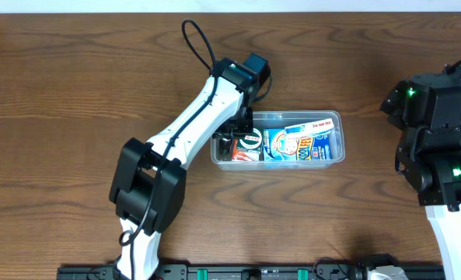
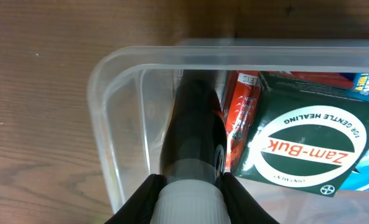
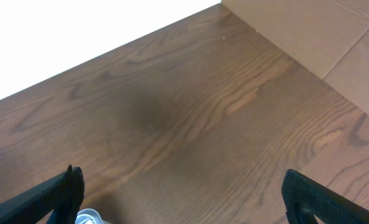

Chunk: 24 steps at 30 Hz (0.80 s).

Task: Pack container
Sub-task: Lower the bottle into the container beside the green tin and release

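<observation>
I see the container (image 1: 335, 117) just off table centre toward 3 o'clock. My left gripper (image 2: 191, 186) is at its 9 o'clock end, clamped on a dark bottle (image 2: 193, 130) with a white cap, and a green Zam-Buk box (image 2: 308, 143) lies at the bottle's 3 o'clock. My right gripper (image 3: 183, 186) is spread wide above the wooden table (image 3: 172, 112), out at 3 o'clock.
</observation>
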Each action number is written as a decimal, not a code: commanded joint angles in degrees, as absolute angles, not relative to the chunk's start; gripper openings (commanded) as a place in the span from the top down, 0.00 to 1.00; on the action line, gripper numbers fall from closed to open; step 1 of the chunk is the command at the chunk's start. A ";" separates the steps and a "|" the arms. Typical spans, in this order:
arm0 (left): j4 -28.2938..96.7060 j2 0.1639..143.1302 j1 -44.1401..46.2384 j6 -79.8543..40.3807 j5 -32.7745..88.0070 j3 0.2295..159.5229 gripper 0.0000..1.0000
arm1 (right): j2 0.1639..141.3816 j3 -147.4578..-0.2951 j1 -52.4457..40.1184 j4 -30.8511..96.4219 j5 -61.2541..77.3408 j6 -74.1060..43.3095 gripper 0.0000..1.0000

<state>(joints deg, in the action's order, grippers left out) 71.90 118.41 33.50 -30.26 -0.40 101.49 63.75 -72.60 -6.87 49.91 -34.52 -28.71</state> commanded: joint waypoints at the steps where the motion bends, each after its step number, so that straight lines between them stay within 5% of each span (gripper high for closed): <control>1: 72.14 119.48 33.58 -31.40 -0.45 101.30 0.72 | 63.88 -73.28 -6.28 49.98 -35.53 -29.32 0.01; 4: 72.23 119.61 33.58 -31.40 -0.40 101.30 0.70 | 63.88 -73.28 -6.28 49.98 -35.55 -29.32 0.01; 13: 73.01 119.61 33.63 -31.38 -0.40 101.30 0.41 | 63.88 -73.28 -6.28 49.98 -35.53 -29.32 0.01; 24: 72.99 118.28 33.45 -30.06 1.02 101.93 0.39 | 63.88 -73.28 -6.28 49.98 -35.55 -29.32 0.01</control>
